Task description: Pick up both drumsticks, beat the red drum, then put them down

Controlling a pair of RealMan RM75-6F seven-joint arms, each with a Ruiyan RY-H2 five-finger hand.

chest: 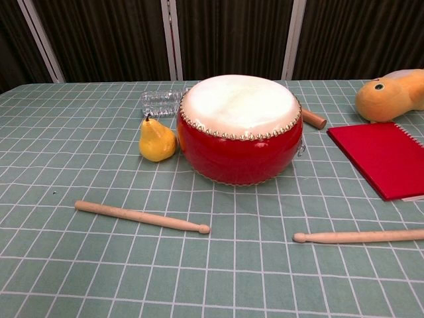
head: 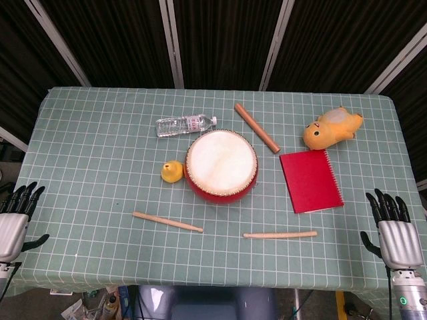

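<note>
Only the head view shows the left robot hand (head: 13, 223) and right robot hand (head: 393, 233), fingers spread, apparently empty, at the table (head: 87, 153) edges. The chest view shows both drumsticks (chest: 142, 216) (chest: 361, 236) lying before the red drum (chest: 238, 129).

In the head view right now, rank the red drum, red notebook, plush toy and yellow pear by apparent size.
1. Red drum
2. Red notebook, close behind the drum
3. Plush toy
4. Yellow pear

The camera looks down from above, so nearness hardly skews this.
</note>
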